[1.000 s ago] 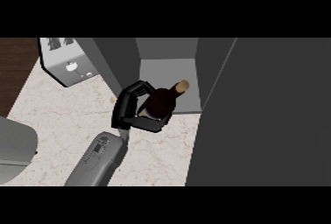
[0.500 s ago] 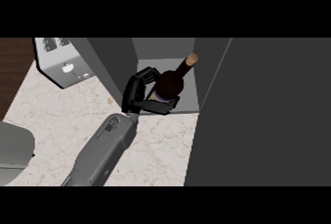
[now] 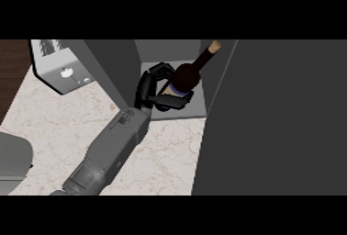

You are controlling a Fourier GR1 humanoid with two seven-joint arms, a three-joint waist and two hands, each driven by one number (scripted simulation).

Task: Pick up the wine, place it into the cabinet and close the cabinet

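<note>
Left hand (image 3: 157, 92) curls around the wine bottle (image 3: 188, 75), tilted inside the open cabinet (image 3: 177, 110). No legible label. Toaster (image 3: 59, 69) stands on the tabletop (image 3: 61, 119).

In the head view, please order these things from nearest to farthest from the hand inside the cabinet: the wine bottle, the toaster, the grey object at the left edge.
1. wine bottle: in the left hand, fingers curled round it.
2. toaster: upper left, on the counter.
3. grey object: far left edge, lower down.
</note>
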